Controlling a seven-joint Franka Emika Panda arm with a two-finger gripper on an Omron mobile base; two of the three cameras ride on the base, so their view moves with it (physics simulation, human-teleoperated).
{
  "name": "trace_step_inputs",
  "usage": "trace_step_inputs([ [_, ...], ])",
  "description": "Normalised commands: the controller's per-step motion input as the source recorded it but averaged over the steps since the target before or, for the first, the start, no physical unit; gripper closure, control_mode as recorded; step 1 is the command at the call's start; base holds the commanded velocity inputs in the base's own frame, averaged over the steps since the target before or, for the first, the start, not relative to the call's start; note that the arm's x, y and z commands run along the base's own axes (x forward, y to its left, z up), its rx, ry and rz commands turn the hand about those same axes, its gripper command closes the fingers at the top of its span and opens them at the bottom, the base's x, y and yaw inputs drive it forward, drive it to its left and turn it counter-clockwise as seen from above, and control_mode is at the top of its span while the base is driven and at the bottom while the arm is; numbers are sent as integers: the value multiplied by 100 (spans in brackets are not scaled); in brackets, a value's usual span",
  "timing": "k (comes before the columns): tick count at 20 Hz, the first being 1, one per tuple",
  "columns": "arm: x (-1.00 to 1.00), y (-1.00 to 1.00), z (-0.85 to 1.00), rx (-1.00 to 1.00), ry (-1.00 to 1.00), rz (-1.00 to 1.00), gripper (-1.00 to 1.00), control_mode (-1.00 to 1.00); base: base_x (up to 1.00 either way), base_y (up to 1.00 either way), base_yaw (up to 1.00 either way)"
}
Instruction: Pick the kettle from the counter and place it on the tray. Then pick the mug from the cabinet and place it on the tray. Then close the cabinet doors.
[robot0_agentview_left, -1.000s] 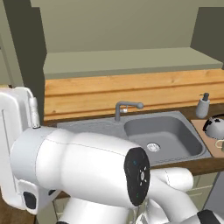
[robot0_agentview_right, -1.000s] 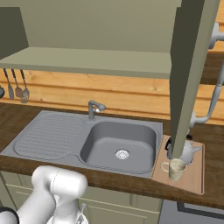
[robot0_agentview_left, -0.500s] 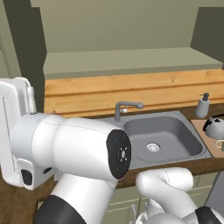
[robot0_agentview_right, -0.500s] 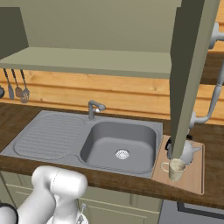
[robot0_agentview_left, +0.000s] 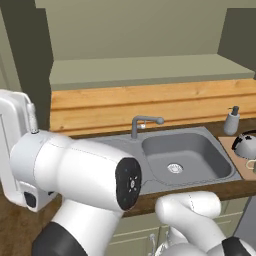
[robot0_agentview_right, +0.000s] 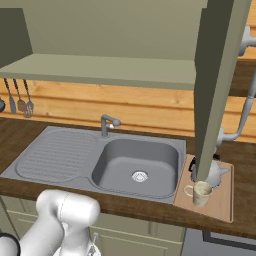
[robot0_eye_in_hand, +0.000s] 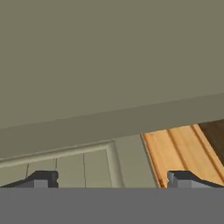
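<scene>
Gripper (robot0_eye_in_hand: 111, 181) with its two dark tips set wide apart, nothing between them, facing an olive-grey panelled cabinet door (robot0_eye_in_hand: 65, 162) beside pale wood boarding (robot0_eye_in_hand: 175, 153); small rounded silvery-grey kettle (robot0_agentview_right: 214, 172) with black handle sits on the light wooden tray (robot0_agentview_right: 225, 200) right of the grey sink (robot0_agentview_right: 135, 165); the small tapered cream mug (robot0_agentview_right: 200, 194) stands just in front of it on the tray; olive-grey wall cabinet (robot0_agentview_right: 110, 70) is open, its tall door (robot0_agentview_right: 220, 85) swung out in the right base view.

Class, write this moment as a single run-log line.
kettle: on tray | mug: on tray | cabinet doors: open | gripper: jaws open, empty
</scene>
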Motion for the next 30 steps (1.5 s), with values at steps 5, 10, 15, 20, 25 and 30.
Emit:
trace_step_inputs([
  [5,35,-10,0,0,-12,-1,-100,-100,0,0,0],
  [10,41,-36,0,0,-1,-12,-100,-100,0,0,0],
  [15,40,-58,3,0,0,-22,-100,-100,0,0,0],
  [20,44,-66,5,0,0,-24,-100,-100,0,0,0],
  [25,52,-68,2,0,0,-23,-100,-100,0,0,0],
  [30,58,-68,0,0,0,-20,-100,-100,0,0,0],
])
